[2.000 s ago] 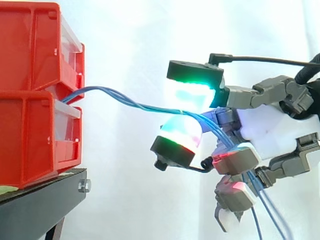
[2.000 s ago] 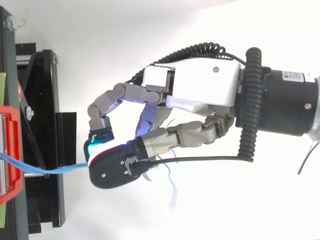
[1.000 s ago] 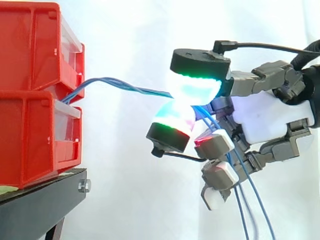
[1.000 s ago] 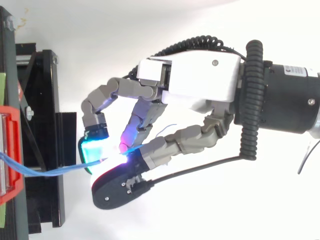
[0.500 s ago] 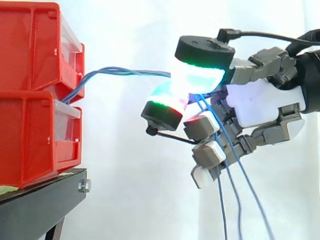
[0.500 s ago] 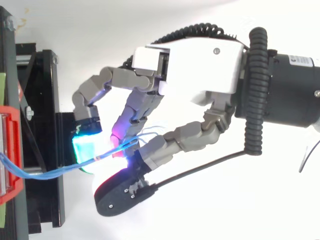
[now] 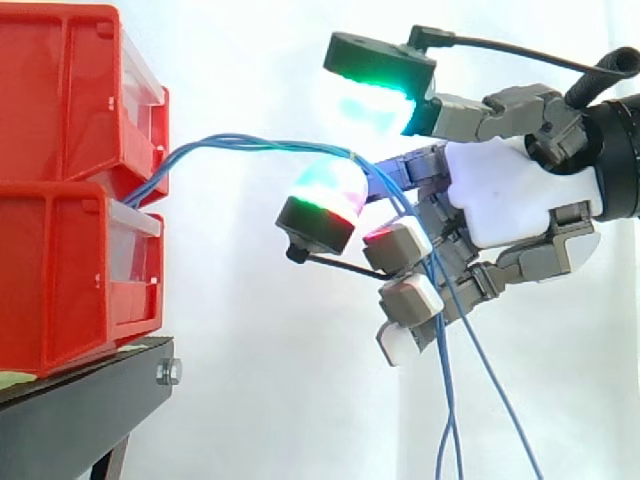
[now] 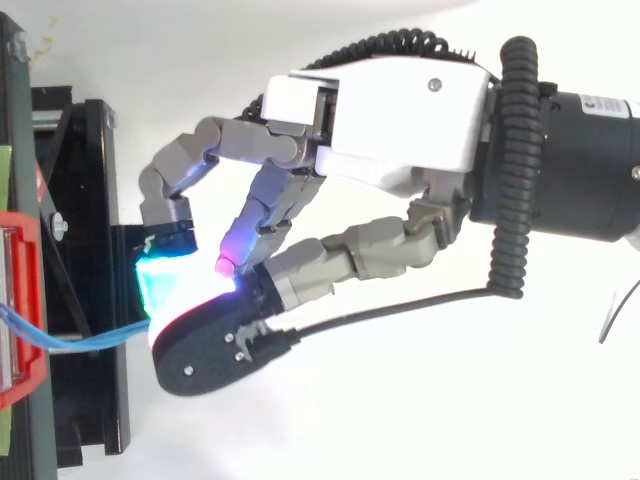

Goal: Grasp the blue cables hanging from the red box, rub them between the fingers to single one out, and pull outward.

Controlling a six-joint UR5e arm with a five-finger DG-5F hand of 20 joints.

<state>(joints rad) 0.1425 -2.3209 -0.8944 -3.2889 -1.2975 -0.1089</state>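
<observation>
Several thin blue cables (image 7: 250,143) leave the gap between the two stacked red bins (image 7: 60,180) and run right to my hand (image 7: 510,195). They lie draped over a green-and-red glowing finger pad (image 7: 322,200), then drop past the half-curled lower fingers and hang below. The thumb pad (image 7: 378,78), glowing green, stands lifted well above that finger, with a clear gap and nothing pinched. From above, the cables (image 8: 80,340) reach the cyan-lit fingertips of the hand (image 8: 400,110) from the red bin (image 8: 20,300) at the left edge.
The bins sit on a black stand (image 7: 80,400) at the left, seen from above as a black frame (image 8: 90,200). A white curtain backs the scene. Open air lies between the bins and the hand.
The thumb has lifted off the finger pad, ending the pinch on the cables. The hand has crept slightly left toward the bins, and the cables now sag more loosely over the finger.
</observation>
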